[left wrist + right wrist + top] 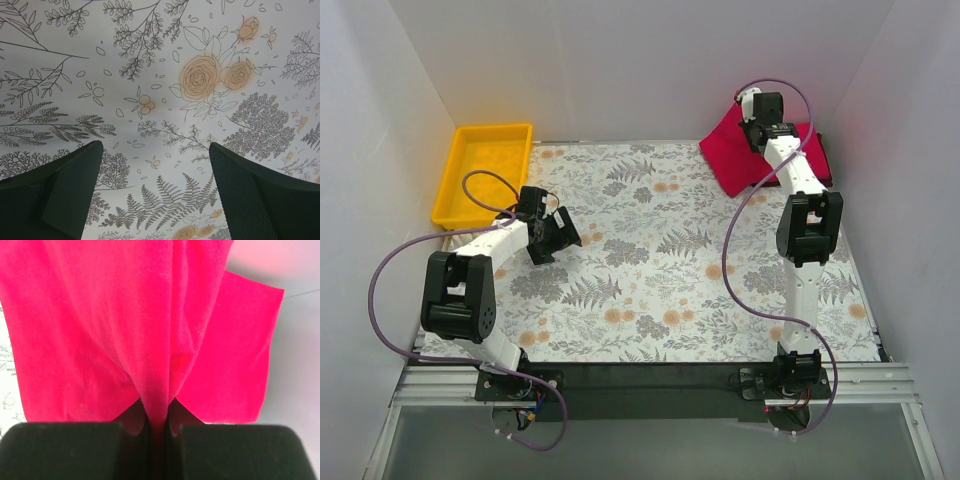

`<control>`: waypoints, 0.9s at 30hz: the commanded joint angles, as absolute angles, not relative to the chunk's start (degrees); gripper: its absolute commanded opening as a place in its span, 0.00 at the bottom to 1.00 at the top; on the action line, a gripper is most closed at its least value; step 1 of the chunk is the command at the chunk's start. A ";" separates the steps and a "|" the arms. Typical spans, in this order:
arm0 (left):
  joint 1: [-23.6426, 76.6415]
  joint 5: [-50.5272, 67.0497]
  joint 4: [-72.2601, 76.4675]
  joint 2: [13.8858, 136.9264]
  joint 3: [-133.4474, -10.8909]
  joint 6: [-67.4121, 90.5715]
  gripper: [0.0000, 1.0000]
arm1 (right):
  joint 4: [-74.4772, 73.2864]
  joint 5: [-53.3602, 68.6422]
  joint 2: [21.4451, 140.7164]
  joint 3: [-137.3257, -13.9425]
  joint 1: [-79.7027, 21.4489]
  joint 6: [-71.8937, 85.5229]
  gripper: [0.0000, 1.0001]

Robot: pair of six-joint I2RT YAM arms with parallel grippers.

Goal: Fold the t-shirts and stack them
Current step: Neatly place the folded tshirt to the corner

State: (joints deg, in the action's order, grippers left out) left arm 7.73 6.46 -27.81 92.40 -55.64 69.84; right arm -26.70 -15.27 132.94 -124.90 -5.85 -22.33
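Our right jaws are pinched tight on a raised ridge of the t-shirts (125, 315), which lie heaped at the far right corner of the counter (660, 260), close to the wall. Our left jaws stand wide apart above the floral print, holding nothing. We judge this the pick-up step. Next we must draw one shirt clear toward the middle and spread it flat for folding.

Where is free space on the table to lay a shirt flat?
The middle of the table, between the left gripper and right arm, is bare. Crowded: far right, where the right gripper pinches the t-shirts; far left, the yellow tray.
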 commanded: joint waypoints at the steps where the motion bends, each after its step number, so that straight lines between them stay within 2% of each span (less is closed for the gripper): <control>1: 7.82 6.42 -27.60 92.28 -55.63 68.91 0.86 | -23.12 -15.21 129.02 -129.28 -4.57 -22.85 0.01; 27: 7.82 6.94 -27.68 93.51 -55.81 68.20 0.85 | -16.44 -4.66 128.84 -127.35 4.39 -13.80 0.01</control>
